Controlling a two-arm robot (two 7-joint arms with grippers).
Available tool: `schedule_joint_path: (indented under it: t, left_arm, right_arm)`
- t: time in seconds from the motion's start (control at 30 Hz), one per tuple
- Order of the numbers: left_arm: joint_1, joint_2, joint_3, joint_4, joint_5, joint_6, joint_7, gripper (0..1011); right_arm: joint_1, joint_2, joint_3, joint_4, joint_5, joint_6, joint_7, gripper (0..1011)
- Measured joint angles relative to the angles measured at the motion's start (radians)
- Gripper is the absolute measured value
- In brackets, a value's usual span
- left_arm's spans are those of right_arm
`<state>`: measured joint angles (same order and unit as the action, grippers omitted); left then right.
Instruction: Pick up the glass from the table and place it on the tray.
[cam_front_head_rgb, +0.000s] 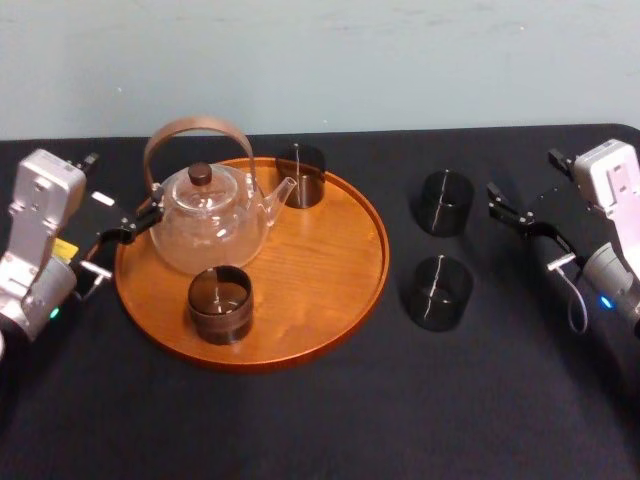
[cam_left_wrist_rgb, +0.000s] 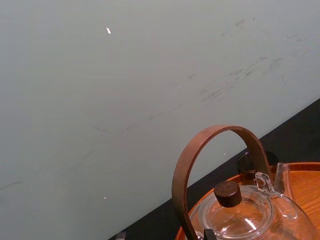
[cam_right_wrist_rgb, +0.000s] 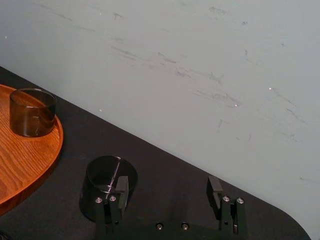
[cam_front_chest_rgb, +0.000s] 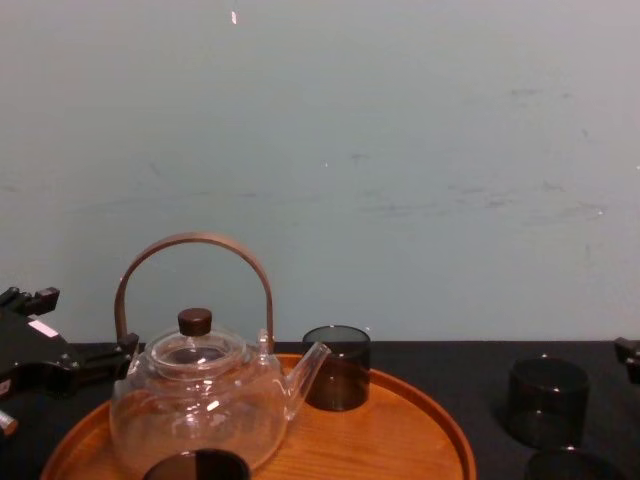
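Observation:
Two dark smoked glasses stand on the black table right of the tray: a far glass (cam_front_head_rgb: 445, 202) (cam_right_wrist_rgb: 106, 181) (cam_front_chest_rgb: 547, 399) and a near glass (cam_front_head_rgb: 437, 291). The round orange-brown wooden tray (cam_front_head_rgb: 330, 270) (cam_right_wrist_rgb: 20, 160) (cam_front_chest_rgb: 400, 440) carries a clear glass teapot (cam_front_head_rgb: 212, 215) (cam_left_wrist_rgb: 245, 215) and two more dark glasses, one at the back (cam_front_head_rgb: 302, 175) (cam_right_wrist_rgb: 32, 112) and one at the front (cam_front_head_rgb: 220, 305). My right gripper (cam_front_head_rgb: 522, 175) (cam_right_wrist_rgb: 168, 189) hovers open to the right of the far glass, apart from it. At the tray's left rim my left gripper (cam_front_head_rgb: 122, 190) (cam_front_chest_rgb: 72, 328) stands open beside the teapot.
The teapot's tall brown hoop handle (cam_front_head_rgb: 197, 130) (cam_left_wrist_rgb: 210, 145) rises over the tray's back left. A pale wall (cam_front_chest_rgb: 320, 150) closes off the table's far edge. Bare black cloth (cam_front_head_rgb: 330, 420) lies in front of the tray.

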<state>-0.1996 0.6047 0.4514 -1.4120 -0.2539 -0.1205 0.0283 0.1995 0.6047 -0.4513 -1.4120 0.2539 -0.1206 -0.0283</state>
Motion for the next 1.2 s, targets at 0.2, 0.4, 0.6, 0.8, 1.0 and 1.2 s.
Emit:
schedule_joint_path:
  t: [0.2,0.4,0.6,0.8,1.0,1.2]
  left_arm:
    - [0.0,0.0,0.0,0.0,0.0,0.0,0.0,1010]
    - [0.0,0.0,0.0,0.0,0.0,0.0,0.0,1010]
    - [0.0,0.0,0.0,0.0,0.0,0.0,0.0,1009]
    - [0.0,0.0,0.0,0.0,0.0,0.0,0.0,1009]
    - [0.0,0.0,0.0,0.0,0.0,0.0,0.0,1009]
    - [0.0,0.0,0.0,0.0,0.0,0.0,0.0,1010]
  right_arm:
    - [0.0,0.0,0.0,0.0,0.0,0.0,0.0,1002]
    - [0.0,0.0,0.0,0.0,0.0,0.0,0.0,1002]
    - [0.0,0.0,0.0,0.0,0.0,0.0,0.0,1002]
    - [0.0,0.0,0.0,0.0,0.0,0.0,0.0,1002]
    - [0.0,0.0,0.0,0.0,0.0,0.0,0.0,1002]
    - [0.0,0.0,0.0,0.0,0.0,0.0,0.0,1002]
